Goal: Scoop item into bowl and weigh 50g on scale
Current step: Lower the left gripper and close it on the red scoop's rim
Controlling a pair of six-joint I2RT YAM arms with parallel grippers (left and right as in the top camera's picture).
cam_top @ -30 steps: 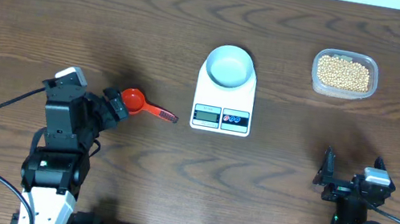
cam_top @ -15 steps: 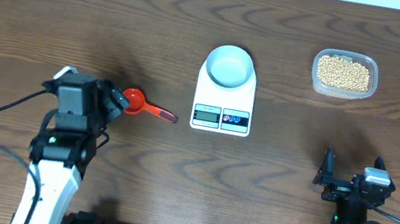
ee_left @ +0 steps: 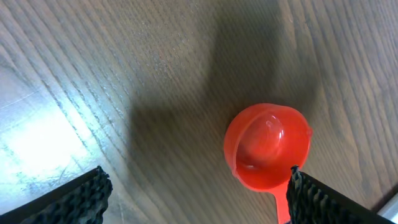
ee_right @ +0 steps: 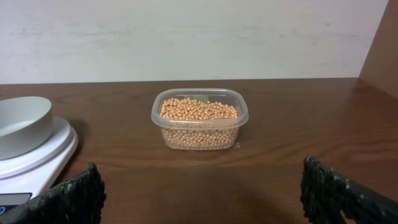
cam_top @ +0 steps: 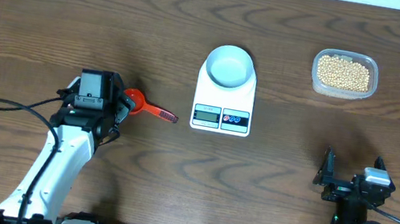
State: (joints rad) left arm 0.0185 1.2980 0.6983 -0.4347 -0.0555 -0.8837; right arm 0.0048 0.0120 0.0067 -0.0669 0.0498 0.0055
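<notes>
Overhead view, change: the left arm (cam_top: 62,156) has swung down and inward from the near-left of the surface (cam_top: 53,14). The left pincer (cam_top: 120,104) now sits right at the cup of the red scoop (cam_top: 135,100).
Unchanged: scoop, scale (cam_top: 224,100), bowl (cam_top: 230,67) and tub (cam_top: 344,73) lie where they did a second ago. The right pincer (cam_top: 325,175) has not stirred.
Left pincer: its fingers (ee_left: 74,199) stand apart in the wrist view, and the scoop's cup (ee_left: 267,146) lies between them, close to one finger. Nothing is gripped, and I cannot tell whether the near finger touches the cup.
Right pincer: fingers wide apart (ee_right: 202,199), holding nothing, parked near the front edge and facing the tub from well back.
Meaning for the task: this looks like the approach to picking up the scoop, so the work is at its very start. No scooping or weighing has been done.
Scoop: cup up, nothing in it, handle pointing toward the scale.
Tub: clear plastic, well filled with beans (ee_right: 199,111), at the far right, well apart from the scale.
Bowl: on the scale's platform, behind the display, with no beans visible in it.
Scale display: too small to read.
</notes>
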